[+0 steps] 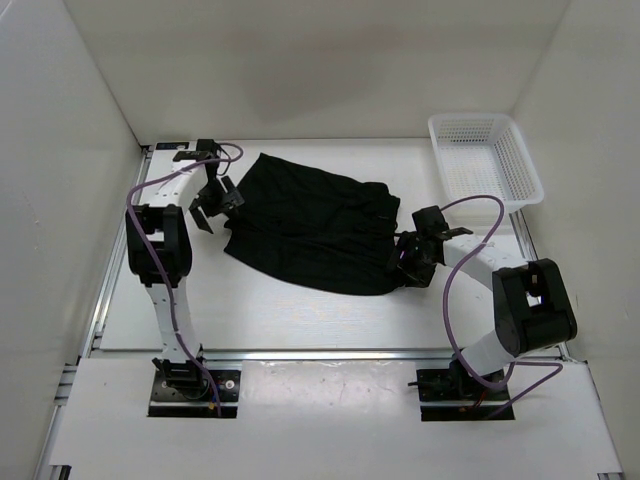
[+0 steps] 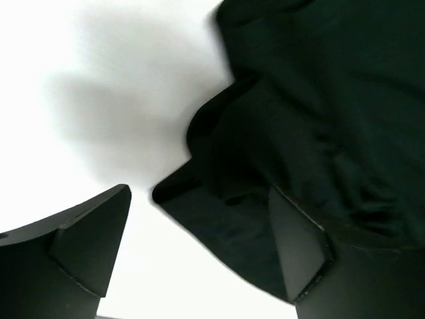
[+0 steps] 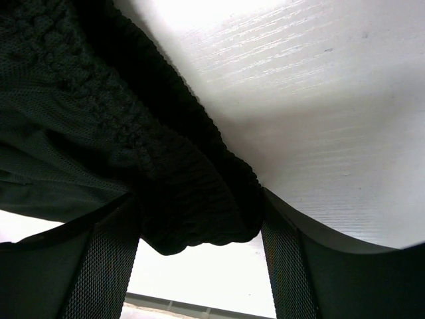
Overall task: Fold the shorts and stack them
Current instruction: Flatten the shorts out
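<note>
Wrist views alone show left tool (image 2: 199,199) wide, right tool (image 3: 201,212) wide astride shorts (image 1: 310,225) waistband (image 3: 166,166).

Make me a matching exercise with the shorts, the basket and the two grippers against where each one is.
1. black shorts
2. white mesh basket
3. left gripper
4. right gripper

A. far right corner of the table
B. spread across the middle
C. straddling the elastic waistband
D. open at the shorts' left edge

Pairs: 1-B, 2-A, 3-D, 4-C
</note>
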Robot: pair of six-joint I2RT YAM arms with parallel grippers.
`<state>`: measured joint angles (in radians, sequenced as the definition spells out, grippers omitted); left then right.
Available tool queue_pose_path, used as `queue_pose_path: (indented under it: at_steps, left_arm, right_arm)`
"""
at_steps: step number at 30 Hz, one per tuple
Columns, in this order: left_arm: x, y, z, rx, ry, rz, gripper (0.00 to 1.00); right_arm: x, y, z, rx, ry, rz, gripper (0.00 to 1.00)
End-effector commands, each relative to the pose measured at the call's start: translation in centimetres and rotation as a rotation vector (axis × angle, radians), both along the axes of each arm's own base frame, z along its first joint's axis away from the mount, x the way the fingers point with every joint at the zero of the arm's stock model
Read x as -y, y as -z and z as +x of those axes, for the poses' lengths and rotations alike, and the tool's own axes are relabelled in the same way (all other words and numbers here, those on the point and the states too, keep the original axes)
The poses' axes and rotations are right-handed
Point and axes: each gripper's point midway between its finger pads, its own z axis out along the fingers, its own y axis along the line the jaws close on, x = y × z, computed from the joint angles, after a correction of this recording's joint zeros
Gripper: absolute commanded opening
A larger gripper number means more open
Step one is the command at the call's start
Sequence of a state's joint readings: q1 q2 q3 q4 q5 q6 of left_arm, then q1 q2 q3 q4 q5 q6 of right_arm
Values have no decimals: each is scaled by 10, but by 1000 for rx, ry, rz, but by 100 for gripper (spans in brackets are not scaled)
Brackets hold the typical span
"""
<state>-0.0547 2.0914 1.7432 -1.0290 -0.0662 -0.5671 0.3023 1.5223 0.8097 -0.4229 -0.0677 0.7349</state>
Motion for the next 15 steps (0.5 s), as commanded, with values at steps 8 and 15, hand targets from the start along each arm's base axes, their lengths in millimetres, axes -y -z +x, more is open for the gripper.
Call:
queue_pose_path:
  at_steps: [8,15]
  left_arm:
    - [2,-38,-51,46,38,55,78]
    - [35,-13,-44,-1,103,13,81]
  right_arm:
    - [3,1,3,23,4,-12,72]
    - [7,4,-2,10,-2,-29,73]
